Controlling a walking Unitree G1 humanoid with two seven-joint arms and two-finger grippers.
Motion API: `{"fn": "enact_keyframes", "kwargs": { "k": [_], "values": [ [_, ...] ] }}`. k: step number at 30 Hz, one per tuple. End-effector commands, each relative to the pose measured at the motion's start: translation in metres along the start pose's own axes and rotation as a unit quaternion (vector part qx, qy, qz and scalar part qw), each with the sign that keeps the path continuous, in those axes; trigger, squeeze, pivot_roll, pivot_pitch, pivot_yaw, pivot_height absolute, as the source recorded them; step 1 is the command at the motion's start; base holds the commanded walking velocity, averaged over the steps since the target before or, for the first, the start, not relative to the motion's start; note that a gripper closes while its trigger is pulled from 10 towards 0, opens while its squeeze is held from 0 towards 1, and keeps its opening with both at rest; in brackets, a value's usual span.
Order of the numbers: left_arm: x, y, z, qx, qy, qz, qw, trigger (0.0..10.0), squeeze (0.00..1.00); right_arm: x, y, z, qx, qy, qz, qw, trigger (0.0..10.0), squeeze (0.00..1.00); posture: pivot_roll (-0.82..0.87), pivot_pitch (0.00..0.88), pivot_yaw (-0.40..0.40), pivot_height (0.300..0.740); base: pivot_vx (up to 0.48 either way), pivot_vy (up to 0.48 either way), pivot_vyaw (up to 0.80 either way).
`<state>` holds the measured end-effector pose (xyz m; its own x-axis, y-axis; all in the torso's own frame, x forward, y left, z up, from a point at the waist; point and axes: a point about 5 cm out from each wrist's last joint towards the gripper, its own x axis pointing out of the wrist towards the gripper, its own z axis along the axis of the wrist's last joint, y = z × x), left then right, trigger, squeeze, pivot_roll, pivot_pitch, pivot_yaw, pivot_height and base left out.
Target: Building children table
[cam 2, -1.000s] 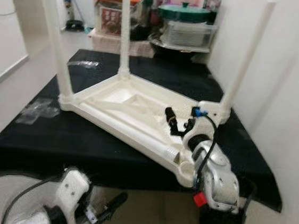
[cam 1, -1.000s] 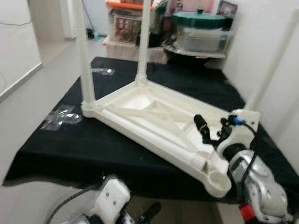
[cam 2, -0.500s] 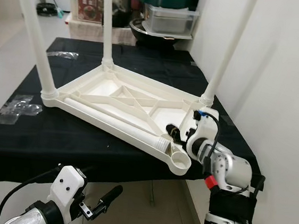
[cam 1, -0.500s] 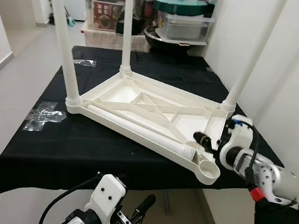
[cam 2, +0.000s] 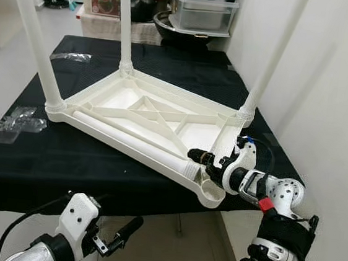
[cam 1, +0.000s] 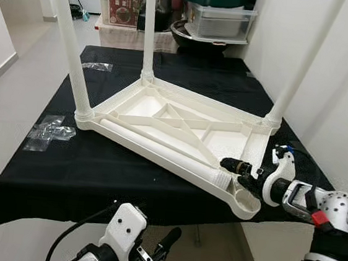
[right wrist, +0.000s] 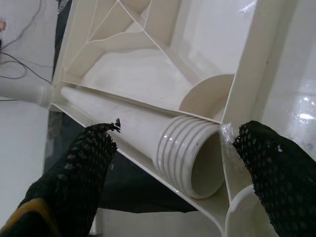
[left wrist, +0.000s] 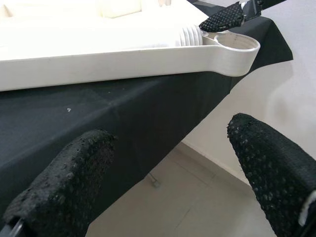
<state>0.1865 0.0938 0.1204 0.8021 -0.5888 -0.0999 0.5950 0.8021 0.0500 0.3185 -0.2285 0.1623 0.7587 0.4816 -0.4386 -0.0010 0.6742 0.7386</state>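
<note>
- Children's table (cam 1: 181,122) lay upside down on the black-covered tabletop (cam 1: 95,166), and its loose fourth leg (cam 1: 160,148) rested inside the frame along the near rail, threaded end toward the right end effector (cam 1: 239,172).
- Right end effector hovered at the near right corner of the upturned table, its two black fingers (right wrist: 84,168) spread to either side of the loose leg's ribbed, threaded end (right wrist: 190,160) without closing on it.
- Just past that threaded end sat the open round socket (cam 1: 247,204) at the table's corner, overhanging the tabletop's edge.
- Three legs stood upright in the other corners: one at the near left (cam 1: 68,44), one at the far left (cam 1: 149,28) and one at the far right (cam 1: 302,63), next to the white wall.
- Left end effector (cam 1: 160,249) hung low in front of the tabletop, slightly above its level, fingers (left wrist: 64,187) spread and empty, well apart from the table frame.
- Crumpled clear plastic wrap (cam 1: 48,133) lay on the black cloth left of the table, and another piece (cam 1: 96,66) farther back.
- Behind the tabletop stood storage boxes (cam 1: 220,17), one with a green lid.
</note>
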Motion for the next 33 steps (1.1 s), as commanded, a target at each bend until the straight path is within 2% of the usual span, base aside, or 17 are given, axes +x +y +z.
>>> {"fn": "enact_keyframes", "kwargs": {
  "k": [1, 5, 8, 11, 15, 23, 33],
  "values": [
    [-0.002, -0.001, -0.002, 0.001, 0.009, -0.003, 1.000, 10.0, 0.00, -0.002, -0.007, -0.006, 0.030, 0.031, -0.002, 0.999, 10.0, 0.00, 0.04, 0.066, -0.064, 0.740, 0.000, 0.000, 0.00],
    [-0.002, -0.001, -0.002, 0.002, 0.008, -0.002, 1.000, 10.0, 0.00, -0.002, -0.008, -0.007, 0.045, 0.041, 0.009, 0.998, 10.0, 0.00, 0.04, 0.066, -0.066, 0.740, 0.000, 0.000, 0.00],
    [-0.002, -0.001, -0.002, 0.003, 0.008, 0.000, 1.000, 10.0, 0.00, -0.002, -0.004, -0.013, 0.071, 0.067, 0.041, 0.994, 10.0, 0.00, 0.04, 0.068, -0.064, 0.740, 0.000, 0.000, 0.00],
    [-0.002, 0.000, -0.002, 0.004, 0.008, 0.000, 1.000, 10.0, 0.00, -0.002, -0.003, -0.015, 0.073, 0.072, 0.046, 0.994, 10.0, 0.00, 0.04, 0.068, -0.064, 0.740, 0.000, 0.000, 0.00],
    [-0.002, -0.001, -0.002, 0.003, 0.008, 0.000, 1.000, 10.0, 0.00, 0.003, 0.002, -0.026, 0.088, 0.096, 0.074, 0.989, 10.0, 0.00, 0.05, 0.067, -0.068, 0.740, 0.000, 0.000, 0.00],
    [-0.002, -0.002, -0.001, 0.004, 0.006, 0.000, 1.000, 10.0, 0.00, 0.010, 0.002, -0.031, 0.089, 0.100, 0.065, 0.989, 10.0, 0.00, 0.05, 0.065, -0.071, 0.740, 0.000, 0.000, 0.00],
    [-0.002, -0.003, -0.001, 0.005, 0.007, -0.002, 1.000, 10.0, 0.00, 0.011, 0.004, -0.025, 0.082, 0.083, 0.060, 0.991, 10.0, 0.00, 0.05, 0.056, -0.071, 0.740, 0.000, 0.000, 0.00]
  ]
}}
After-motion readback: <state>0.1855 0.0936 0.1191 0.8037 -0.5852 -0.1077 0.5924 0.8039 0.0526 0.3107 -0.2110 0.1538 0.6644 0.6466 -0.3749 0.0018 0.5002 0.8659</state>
